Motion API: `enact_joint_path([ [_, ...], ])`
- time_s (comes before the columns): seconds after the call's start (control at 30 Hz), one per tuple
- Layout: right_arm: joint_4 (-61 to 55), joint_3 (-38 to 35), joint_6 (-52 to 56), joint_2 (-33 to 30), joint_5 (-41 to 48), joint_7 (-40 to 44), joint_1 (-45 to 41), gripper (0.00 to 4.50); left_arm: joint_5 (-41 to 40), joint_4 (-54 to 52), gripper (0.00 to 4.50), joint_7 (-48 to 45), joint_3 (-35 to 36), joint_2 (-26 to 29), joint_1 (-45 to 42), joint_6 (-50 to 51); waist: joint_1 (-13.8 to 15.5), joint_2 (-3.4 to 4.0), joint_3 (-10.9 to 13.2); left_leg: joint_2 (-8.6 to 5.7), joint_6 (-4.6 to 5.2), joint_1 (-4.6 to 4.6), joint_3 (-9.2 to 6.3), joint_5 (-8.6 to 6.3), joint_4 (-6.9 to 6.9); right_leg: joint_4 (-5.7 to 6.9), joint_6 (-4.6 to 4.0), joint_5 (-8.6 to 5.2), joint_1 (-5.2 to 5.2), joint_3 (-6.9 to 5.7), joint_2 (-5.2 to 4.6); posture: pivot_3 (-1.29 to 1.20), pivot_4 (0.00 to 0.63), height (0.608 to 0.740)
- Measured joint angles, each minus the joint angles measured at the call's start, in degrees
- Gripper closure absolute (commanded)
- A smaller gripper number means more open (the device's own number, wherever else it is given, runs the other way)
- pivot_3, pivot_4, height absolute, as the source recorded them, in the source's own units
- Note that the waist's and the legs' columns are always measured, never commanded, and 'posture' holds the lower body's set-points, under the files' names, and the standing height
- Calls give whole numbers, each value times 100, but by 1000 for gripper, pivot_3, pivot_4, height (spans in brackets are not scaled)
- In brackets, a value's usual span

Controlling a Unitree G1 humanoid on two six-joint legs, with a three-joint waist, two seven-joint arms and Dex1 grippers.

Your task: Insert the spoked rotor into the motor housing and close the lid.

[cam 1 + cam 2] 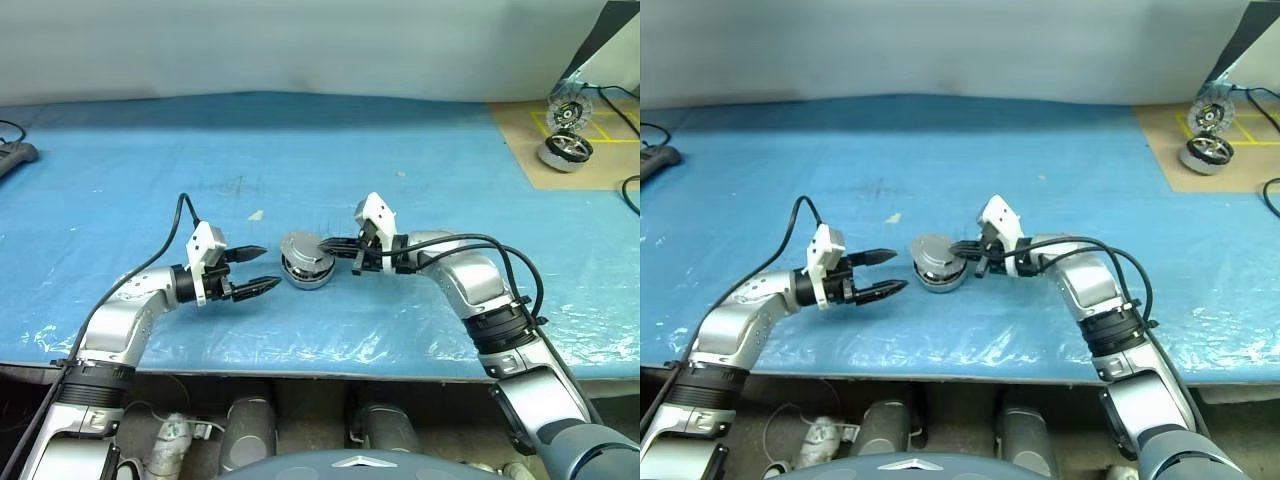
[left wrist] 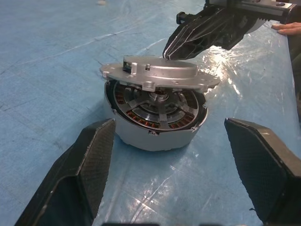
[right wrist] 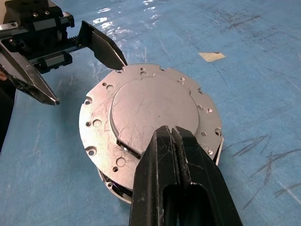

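I am seeing, from my head, the blue plastic-covered table [image 1: 150, 130] with the motor housing [image 1: 306, 273] sitting mid-table. My left wrist view is revealing the spoked rotor [image 2: 157, 106] inside, under the tilted plain-grey lid [image 3: 146, 113]. My right gripper [image 3: 174, 134], fingers pressed together, is resting on it; my left gripper [image 1: 252, 271] is gaping wide beside it.

The round silver metal motor housing [image 2: 155, 134] stands on the blue tabletop, the thin-spoked rotor [image 2: 157, 106] seated inside; its plain grey disc lid [image 3: 150, 117] lies nearly shut, slightly propped above the rim
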Motion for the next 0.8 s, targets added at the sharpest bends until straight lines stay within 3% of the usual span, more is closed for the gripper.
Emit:
enact_joint_path([
  [0.43, -266, 277, -258, -135, -253, 29, 334, 4480, -13, -72, 489, -14, -1, 57, 16, 99, 9, -1, 0, -1, 13, 12, 0, -8, 1, 0, 0, 0, 12, 2, 0, 0, 150, 740],
  [0.8, -564, -408, 80, -227, 16, -261, 586, 4480, -17, -71, 489, -75, -7, 57, -29, 100, 13, 0, 0, -1, 13, 6, 0, -8, 0, -1, 0, 0, 7, 2, 0, 0, 150, 740],
])
